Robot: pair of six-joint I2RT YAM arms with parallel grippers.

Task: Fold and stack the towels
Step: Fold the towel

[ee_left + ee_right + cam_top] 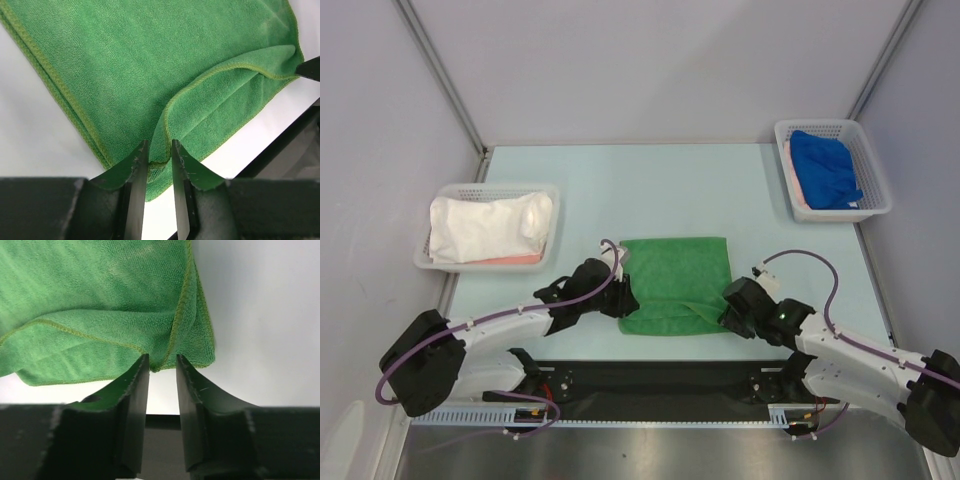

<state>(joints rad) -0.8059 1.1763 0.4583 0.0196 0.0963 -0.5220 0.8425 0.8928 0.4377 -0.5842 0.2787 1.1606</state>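
Observation:
A green towel (675,280) lies flat in the middle of the table, its near edge rumpled and raised. My left gripper (625,300) is at its near left corner. In the left wrist view that gripper (160,150) is closing on a raised fold of the green towel (150,75) that fills the gap at the tips. My right gripper (730,310) is at the near right corner. In the right wrist view the towel (100,300) has its corner between the tips of that gripper (162,362), against one finger, with a gap to the other.
A white towel (485,225) lies over a salmon pink one (510,259) in the white basket (500,188) at the left. A blue towel (825,170) fills the basket (782,132) at the back right. Grey walls close in the table on three sides.

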